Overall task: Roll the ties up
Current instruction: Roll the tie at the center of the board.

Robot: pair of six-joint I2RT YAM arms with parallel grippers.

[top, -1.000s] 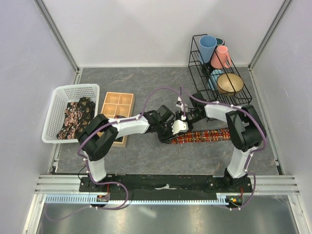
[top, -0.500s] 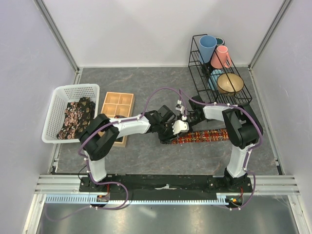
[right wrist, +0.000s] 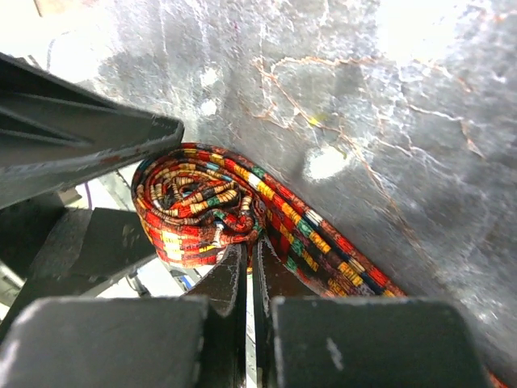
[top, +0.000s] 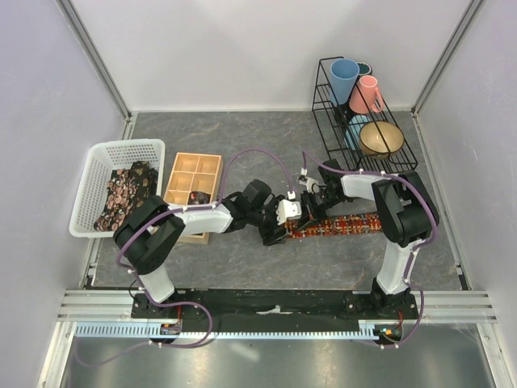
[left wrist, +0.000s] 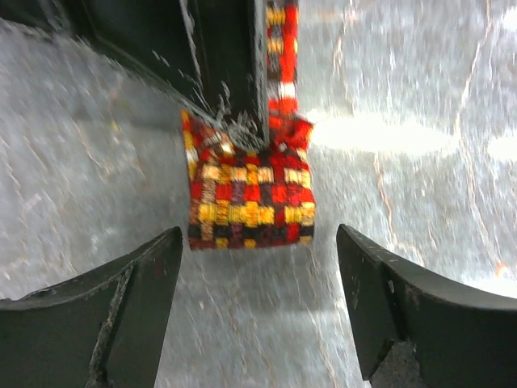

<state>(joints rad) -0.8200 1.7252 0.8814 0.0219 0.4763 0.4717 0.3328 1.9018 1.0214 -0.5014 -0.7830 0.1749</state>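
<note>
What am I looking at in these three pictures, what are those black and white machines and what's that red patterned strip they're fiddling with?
These are two robot arms bolted at a table's near edge. The wide picture looks down from above; the other two come from a camera on each wrist. A patterned tie lies on the table, one end rolled up. The right gripper pinches that roll; the left gripper is open, facing it. At the left sit a white basket holding more ties and a wooden tray; at the far right, a wire rack with cups.
</note>
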